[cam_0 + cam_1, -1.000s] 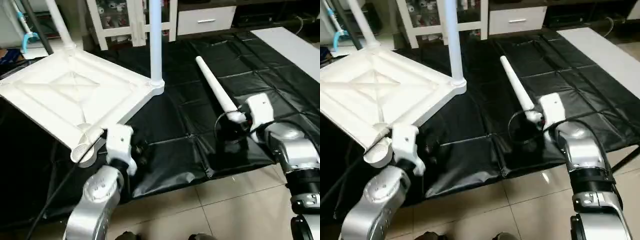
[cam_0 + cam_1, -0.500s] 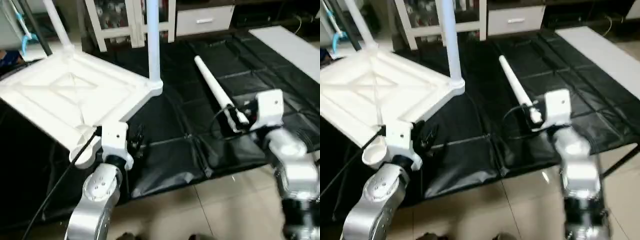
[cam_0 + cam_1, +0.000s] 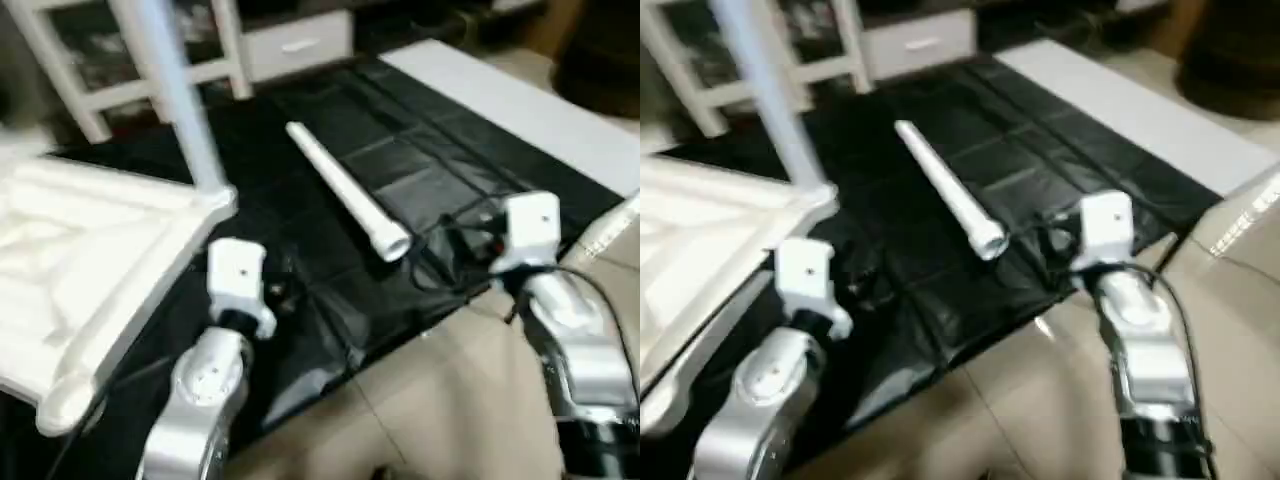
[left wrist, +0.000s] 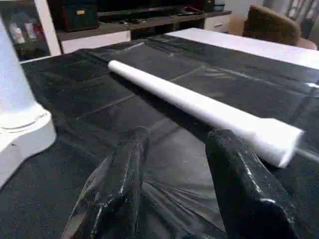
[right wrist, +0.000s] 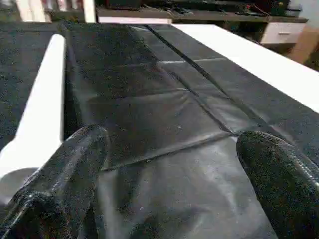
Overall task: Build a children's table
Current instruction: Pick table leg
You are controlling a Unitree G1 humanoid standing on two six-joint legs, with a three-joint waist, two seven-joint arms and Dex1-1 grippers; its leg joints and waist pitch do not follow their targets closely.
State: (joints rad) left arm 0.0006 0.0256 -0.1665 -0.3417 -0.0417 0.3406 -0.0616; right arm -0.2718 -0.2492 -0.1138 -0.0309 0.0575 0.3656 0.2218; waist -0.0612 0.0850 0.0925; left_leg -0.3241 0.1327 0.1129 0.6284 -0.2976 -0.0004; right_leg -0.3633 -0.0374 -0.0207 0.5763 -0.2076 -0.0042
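left pincer (image 4: 174,149): released, empty, near the tabletop's edge
right pincer (image 5: 169,164): released, empty, beside leg
loose leg (image 3: 345,192): flat on black mat (image 3: 420,150)
tabletop (image 3: 70,270): underside up, robot's left, two legs (image 3: 180,100) socketed upright

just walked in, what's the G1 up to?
It is assembling a children's table. The tabletop lies underside up on the black mat with two legs standing in corner sockets. Another leg lies loose on the mat. Both end effectors, left and right, are open and hold nothing.
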